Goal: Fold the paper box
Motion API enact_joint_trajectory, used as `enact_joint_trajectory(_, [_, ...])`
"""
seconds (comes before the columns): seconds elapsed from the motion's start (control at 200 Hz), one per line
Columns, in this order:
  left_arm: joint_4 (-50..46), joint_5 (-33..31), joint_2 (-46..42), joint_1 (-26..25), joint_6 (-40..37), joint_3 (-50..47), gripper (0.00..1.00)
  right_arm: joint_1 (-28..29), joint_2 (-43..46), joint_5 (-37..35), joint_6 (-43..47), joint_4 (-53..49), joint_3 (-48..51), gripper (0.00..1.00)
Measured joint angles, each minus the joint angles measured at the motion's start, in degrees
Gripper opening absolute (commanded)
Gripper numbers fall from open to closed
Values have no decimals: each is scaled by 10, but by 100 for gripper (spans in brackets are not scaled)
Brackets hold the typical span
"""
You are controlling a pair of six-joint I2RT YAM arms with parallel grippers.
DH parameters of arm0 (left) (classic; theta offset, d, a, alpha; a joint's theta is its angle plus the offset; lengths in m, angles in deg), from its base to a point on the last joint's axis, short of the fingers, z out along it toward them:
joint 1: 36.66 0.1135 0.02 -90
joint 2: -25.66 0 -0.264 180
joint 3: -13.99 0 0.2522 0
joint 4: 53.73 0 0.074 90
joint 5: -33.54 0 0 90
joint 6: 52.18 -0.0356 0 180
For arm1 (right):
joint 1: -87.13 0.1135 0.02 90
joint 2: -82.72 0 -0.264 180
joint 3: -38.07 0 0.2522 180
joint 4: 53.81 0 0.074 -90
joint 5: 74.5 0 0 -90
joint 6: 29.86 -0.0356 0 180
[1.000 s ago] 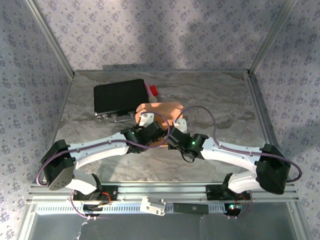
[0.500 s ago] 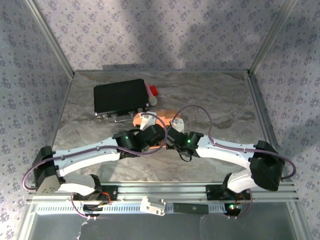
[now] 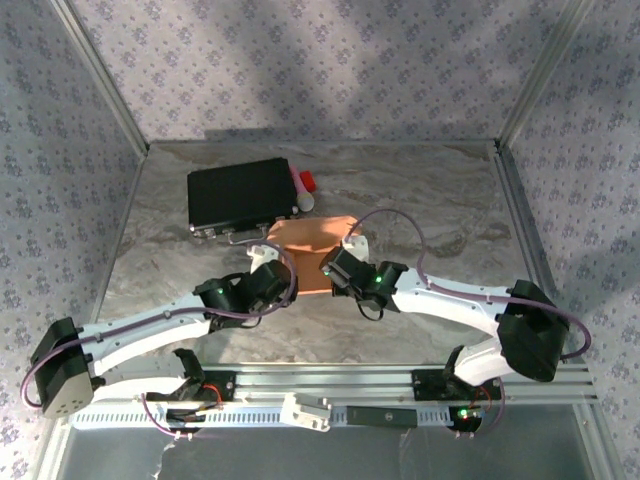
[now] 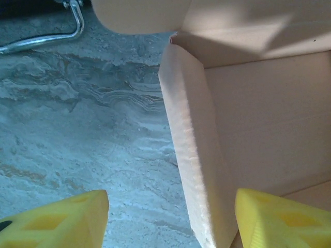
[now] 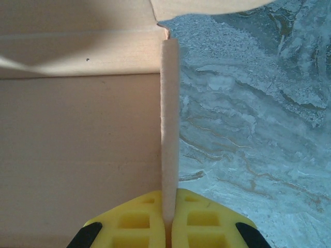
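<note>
The paper box [image 3: 310, 240] is salmon-orange cardboard with its side walls raised, lying mid-table just in front of the black case. My right gripper [image 5: 169, 219] is shut on the box's right wall [image 5: 169, 129], which stands upright between the yellow pads. From above, that right gripper [image 3: 338, 262] is at the box's near right side. My left gripper [image 4: 170, 222] is open, and the left wall [image 4: 191, 150] stands between its yellow fingers [image 4: 57, 219], closer to the right one. Seen from above, the left gripper [image 3: 272, 265] is at the box's near left corner.
A black flat case [image 3: 240, 195] lies behind and left of the box, its metal handle [image 4: 57, 36] close to the box's far corner. A small red and white object [image 3: 305, 187] rests beside the case. Marbled table [image 3: 430, 200] stretches bare to the right.
My left gripper has opened and let go of the box, and the left arm has drawn back toward the near left. The right gripper keeps its grip on the wall.
</note>
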Motion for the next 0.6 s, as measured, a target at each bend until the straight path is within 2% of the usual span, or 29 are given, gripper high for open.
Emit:
enact_joint_trajectory(0.21, [47,28,34,28,-5,0,59,8,0,0,0,4,0,0])
enact_joint_trajectory(0.345, [59,31,78,31,-18,17,48,10,0,0,0,7,0,0])
enact_joint_trajectory(0.375, [63,31,88,31,-22,21,45,10,0,0,0,7,0,0])
enact_joint_trajectory(0.44, [67,26,107,31,-27,30,24,10,0,0,2,7,0,0])
enact_joint_trajectory(0.485, [63,15,115,31,-30,33,13,10,0,-2,2,1,0,0])
enact_joint_trajectory(0.6, [47,-24,139,26,-26,51,0,13,0,-3,2,-3,0,0])
